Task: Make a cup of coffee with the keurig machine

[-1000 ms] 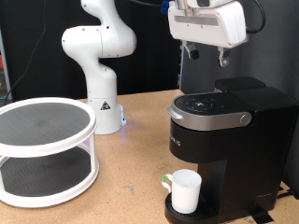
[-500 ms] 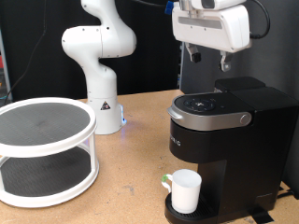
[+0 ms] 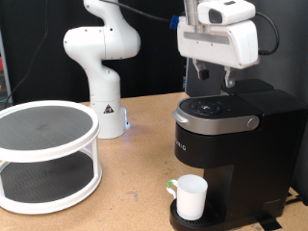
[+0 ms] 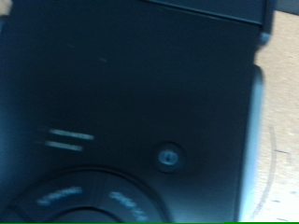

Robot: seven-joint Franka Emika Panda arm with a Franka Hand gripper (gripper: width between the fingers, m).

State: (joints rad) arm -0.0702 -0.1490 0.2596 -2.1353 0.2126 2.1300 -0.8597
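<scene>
The black keurig machine stands at the exterior view's right with its grey silver-trimmed lid shut. The white cup sits on its drip tray, handle towards the exterior view's left. My gripper hangs just above the machine's top, fingers pointing down and apart, with nothing between them. The wrist view is filled by the machine's black top, with a round power button and part of a button ring. The fingers do not show there.
A white arm base stands at the back on the wooden table. A white two-tier round shelf stands at the exterior view's left. A dark wall is behind the machine.
The gripper has come down towards the machine's top and shifted slightly to the exterior view's right. The cup and the machine have not moved.
</scene>
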